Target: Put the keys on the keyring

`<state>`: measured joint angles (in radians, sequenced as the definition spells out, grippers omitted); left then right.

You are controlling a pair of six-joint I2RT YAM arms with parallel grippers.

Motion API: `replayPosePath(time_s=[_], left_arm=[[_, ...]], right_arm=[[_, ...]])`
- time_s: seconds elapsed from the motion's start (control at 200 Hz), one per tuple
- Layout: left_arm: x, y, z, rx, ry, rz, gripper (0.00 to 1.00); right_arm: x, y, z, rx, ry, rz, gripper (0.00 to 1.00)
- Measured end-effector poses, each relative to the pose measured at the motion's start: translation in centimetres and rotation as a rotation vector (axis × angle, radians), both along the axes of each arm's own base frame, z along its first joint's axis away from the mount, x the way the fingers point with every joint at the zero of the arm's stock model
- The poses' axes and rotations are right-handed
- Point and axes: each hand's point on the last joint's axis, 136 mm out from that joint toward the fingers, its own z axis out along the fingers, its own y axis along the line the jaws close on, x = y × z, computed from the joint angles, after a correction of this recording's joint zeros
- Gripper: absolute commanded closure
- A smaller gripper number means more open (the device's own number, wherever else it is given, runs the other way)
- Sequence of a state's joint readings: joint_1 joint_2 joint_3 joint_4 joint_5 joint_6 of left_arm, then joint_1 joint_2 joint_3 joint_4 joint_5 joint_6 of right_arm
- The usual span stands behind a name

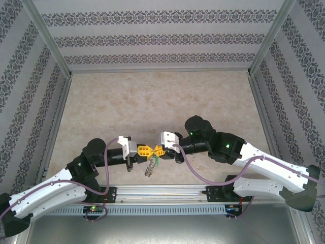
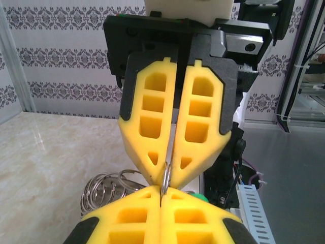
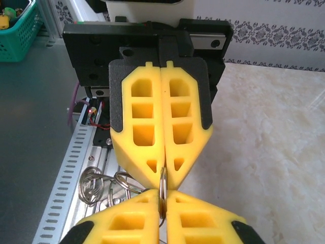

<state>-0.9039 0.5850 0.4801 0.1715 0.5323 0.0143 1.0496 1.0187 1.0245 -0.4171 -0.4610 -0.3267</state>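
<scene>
The keyring (image 3: 162, 187) stands edge-on at the lower centre of the right wrist frame: a thin metal band, its silvery wire loops (image 3: 99, 185) bunched at lower left. The key (image 2: 198, 196) shows just its green head — small, mostly hidden — bottom centre-right of the left wrist frame.

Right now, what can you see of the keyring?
The keyring is a thin grey metal ring, seen edge-on and upright. The left gripper is shut on its rim; the right gripper, tip to tip with it, is still closing on it. Silvery wire loops bunch off its edge to one side. From above it hangs where the grippers meet, near the front edge of the table. A green key shows close by; whether they touch is unclear.
</scene>
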Motion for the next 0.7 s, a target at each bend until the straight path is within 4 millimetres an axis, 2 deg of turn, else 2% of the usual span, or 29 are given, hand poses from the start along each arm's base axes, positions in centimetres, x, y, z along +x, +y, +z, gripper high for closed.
replayPosePath(time_s=[0.16, 0.285, 0.455, 0.699], left_arm=[[0.2, -0.2, -0.4, 0.014, 0.031, 0.004, 1.0], [1.0, -0.1, -0.6, 0.097, 0.053, 0.045, 0.86], [2.2, 0.1, -0.3, 0.218, 0.063, 0.102, 0.84], [3.0, -0.1, -2.3, 0.352, 0.096, 0.119, 0.8]], right_arm=[[0.3, -0.4, -0.4, -0.026, 0.003, -0.027, 1.0], [0.8, -0.4, -0.6, -0.06, -0.013, -0.042, 1.0], [1.7, -0.3, -0.2, -0.088, -0.038, -0.063, 1.0], [2.3, -0.4, -2.0, -0.211, -0.007, -0.064, 1.0]])
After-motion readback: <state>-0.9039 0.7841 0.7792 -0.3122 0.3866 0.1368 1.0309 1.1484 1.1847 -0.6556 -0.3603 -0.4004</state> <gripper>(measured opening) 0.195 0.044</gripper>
